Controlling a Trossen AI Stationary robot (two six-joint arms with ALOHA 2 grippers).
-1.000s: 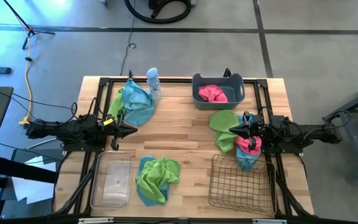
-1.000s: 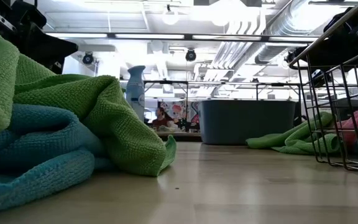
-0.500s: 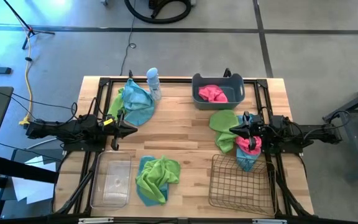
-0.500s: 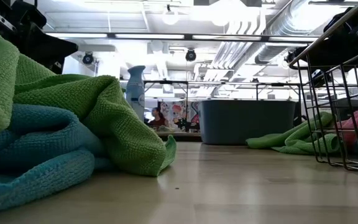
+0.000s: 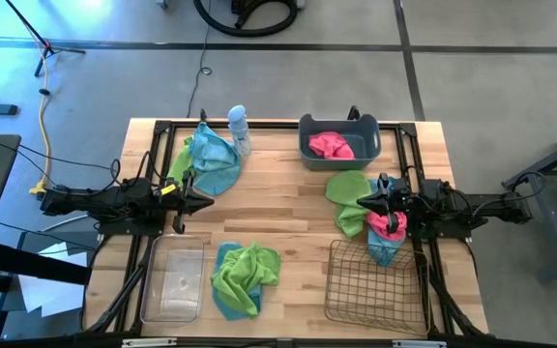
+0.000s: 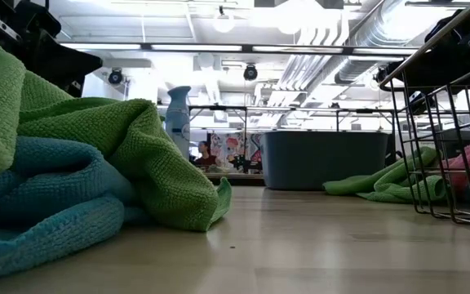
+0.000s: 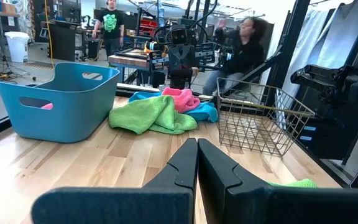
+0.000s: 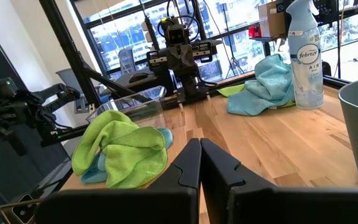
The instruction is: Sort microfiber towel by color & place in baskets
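Microfiber towels lie in three heaps on the table: lime green over teal (image 5: 245, 278) near the front middle, teal with green (image 5: 211, 159) at the far left, and green, pink and teal (image 5: 366, 213) at the right. One pink towel (image 5: 331, 145) lies in the grey-blue tub (image 5: 339, 124). The clear bin (image 5: 174, 280) and the wire basket (image 5: 373, 285) stand at the near edge. My left gripper (image 5: 206, 201) is shut at the table's left, pointing level. My right gripper (image 5: 361, 202) is shut above the right heap, and I see no touch.
A spray bottle (image 5: 239, 130) stands upright beside the far-left heap. Bare wood shows in the table's middle between the two grippers. In the left wrist view, people (image 7: 241, 46) are in the room beyond the table.
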